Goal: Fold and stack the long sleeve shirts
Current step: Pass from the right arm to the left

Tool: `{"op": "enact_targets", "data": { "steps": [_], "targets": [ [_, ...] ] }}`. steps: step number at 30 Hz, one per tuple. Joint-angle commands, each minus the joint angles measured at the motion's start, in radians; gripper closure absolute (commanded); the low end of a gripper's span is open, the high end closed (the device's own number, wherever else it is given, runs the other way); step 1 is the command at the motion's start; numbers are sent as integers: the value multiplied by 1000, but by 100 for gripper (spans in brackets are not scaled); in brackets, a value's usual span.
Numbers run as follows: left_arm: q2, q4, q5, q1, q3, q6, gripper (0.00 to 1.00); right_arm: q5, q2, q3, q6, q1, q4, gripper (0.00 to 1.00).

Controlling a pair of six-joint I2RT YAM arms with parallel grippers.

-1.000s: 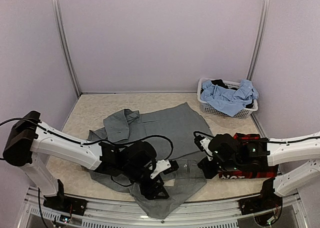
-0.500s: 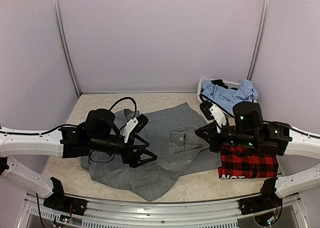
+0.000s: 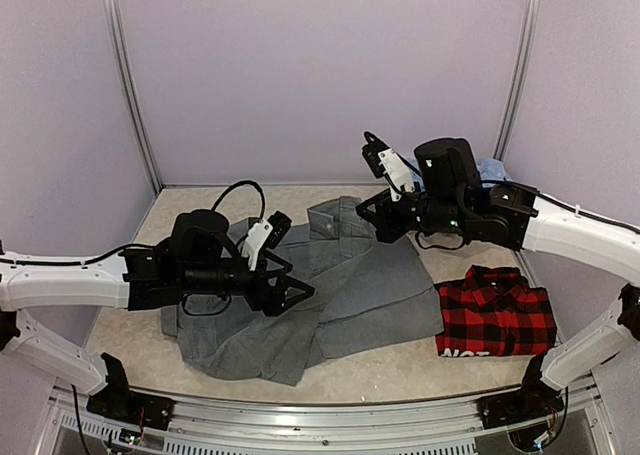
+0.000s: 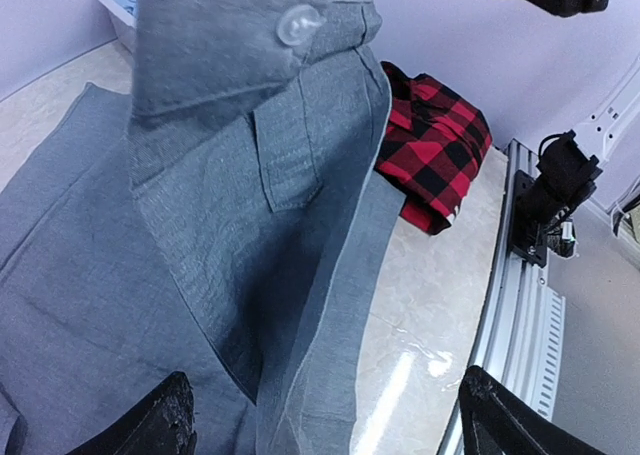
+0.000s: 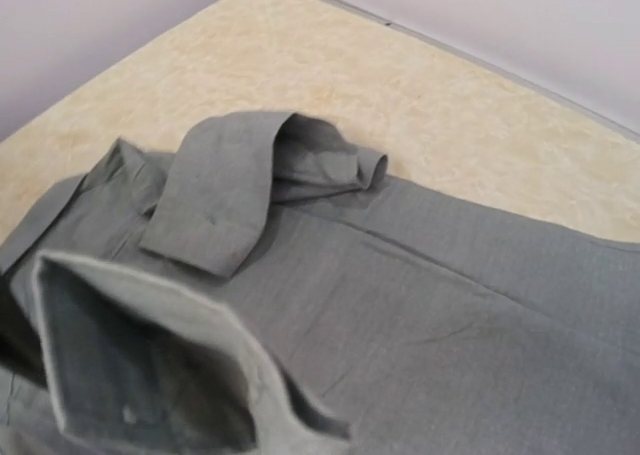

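Right hand pinches grey button-up shirt aloft; left hand splayed (gripping nothing). Risk: pinch slips, fold collapses.

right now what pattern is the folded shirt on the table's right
The folded shirt is red-and-black plaid, clearest in the top external view.

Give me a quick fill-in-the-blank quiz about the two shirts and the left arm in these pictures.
The folded plaid shirt is red and ____. In the top view, the grey shirt lies to the ____ of it. The chest pocket belongs to the ____ shirt. The left end effector has its fingers ____.
Missing words: black; left; grey; open.
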Motion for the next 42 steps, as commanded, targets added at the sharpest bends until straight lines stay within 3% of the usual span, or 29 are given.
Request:
{"op": "enact_targets", "data": {
  "steps": [1,12,22,28,35,42],
  "targets": [
    [44,-10,-115,6,43,65,14,-14,66,90,76,-32,-47,100],
    [217,76,-260,-71,128,193,23,-130,159,119,190,-82,-37,100],
    [332,192,-495,-151,165,312,39,-214,186,116,247,-103,-20,100],
    [395,201,-448,-152,224,375,44,-230,200,121,252,-106,-19,100],
    [461,186,-394,-142,272,385,62,-229,194,113,254,-111,-19,100],
    [451,214,-300,-107,238,359,96,-230,180,94,261,-120,-12,100]
  ]
}}
